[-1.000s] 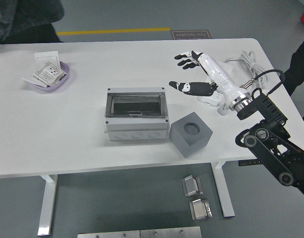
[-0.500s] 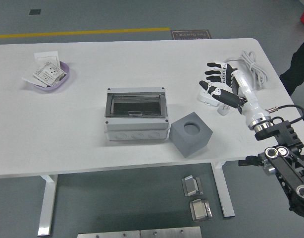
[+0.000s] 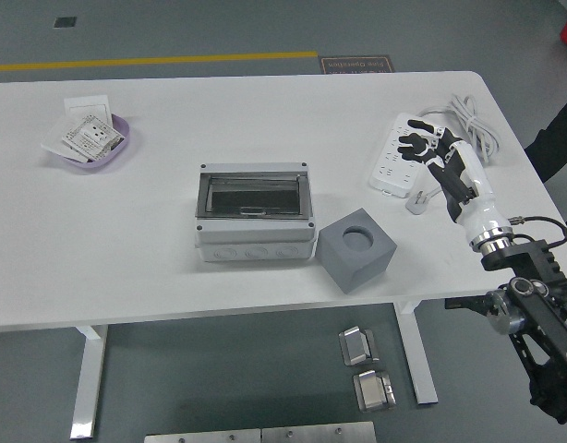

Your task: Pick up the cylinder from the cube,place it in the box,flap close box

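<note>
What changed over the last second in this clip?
The right robot hand pulled back toward the table's right side, fingers spread and empty, uncovering the white power strip. A dark shape at the top left corner went out of view. The box, grey cube and purple bowl stayed put.

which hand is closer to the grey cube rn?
Right. The right hand hovers over the power strip, up and right of the grey cube. The left hand is out of view.

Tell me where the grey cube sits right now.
In the head view, the grey cube sits right of centre near the table's front edge, just right of the grey box; the right hand is farther right, over the power strip.
</note>
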